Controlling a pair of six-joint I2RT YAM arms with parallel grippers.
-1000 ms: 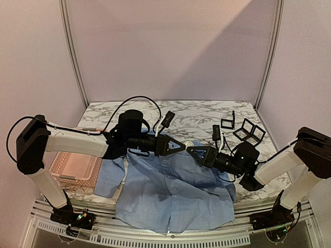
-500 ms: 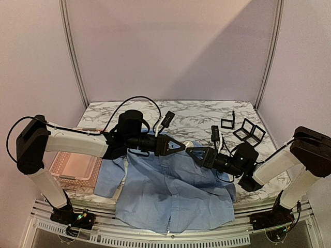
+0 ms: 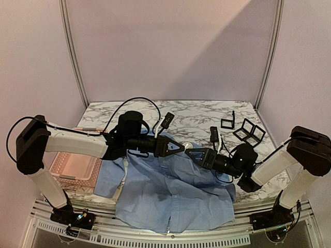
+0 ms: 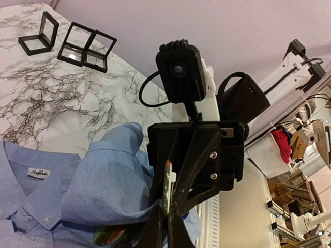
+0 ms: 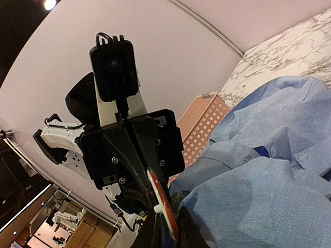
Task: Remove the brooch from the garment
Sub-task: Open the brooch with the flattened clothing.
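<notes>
Edging leftward, right gripper (image 3: 189, 152) pinches the brooch (image 5: 164, 208) while left gripper (image 3: 181, 147) clamps the garment (image 3: 170, 196).

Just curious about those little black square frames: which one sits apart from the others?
The leftmost frame, standing alone; the other two lie touching, side by side.

The shirt (image 3: 170, 196) is light blue. The basket (image 3: 77, 173) is pink with dots. The table (image 3: 196, 116) is white with grey wiggly lines. The brooch (image 5: 163, 204) is red.
</notes>
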